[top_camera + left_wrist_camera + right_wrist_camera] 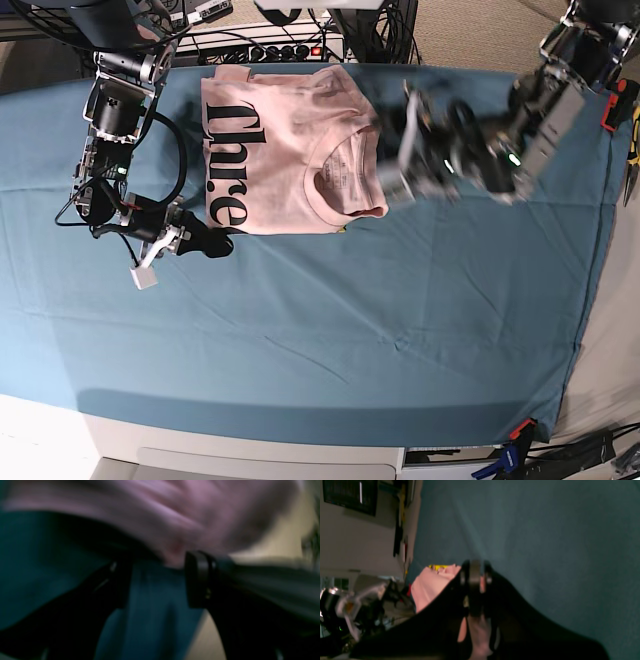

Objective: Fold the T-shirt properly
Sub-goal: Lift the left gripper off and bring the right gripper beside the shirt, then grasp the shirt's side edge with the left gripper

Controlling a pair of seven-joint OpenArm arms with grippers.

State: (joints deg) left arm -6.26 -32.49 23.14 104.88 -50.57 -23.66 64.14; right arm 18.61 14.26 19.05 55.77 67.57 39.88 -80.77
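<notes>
— Where is the T-shirt (285, 150) just now?

— It lies on the teal cloth (330, 320) that covers the bench, towards the far edge, below the power strip (270, 45) as the overhead camera sees it. The pink fabric is doubled over into a rough rectangle, with the black lettering facing up on one half and the neck opening showing on the other.

— And the right end effector (215, 240)?

— It sits at the near corner of the T-shirt on the lettered side, its two fingers pressed together. In its own wrist camera a strip of pink fabric (475, 632) runs between the black fingers (475, 587), so it is pinching the T-shirt's corner.

— What about the left one?

— The left end effector (395, 170) is at the opposite side of the T-shirt, beside the neck opening, and it looks smeared in the overhead view. From its wrist camera the fingers (197, 580) stand wide apart with bare teal cloth between them, and the T-shirt's pink edge (160, 517) lies just past the fingertips. Whether they touch it I cannot tell; that picture is too blurred.
</notes>
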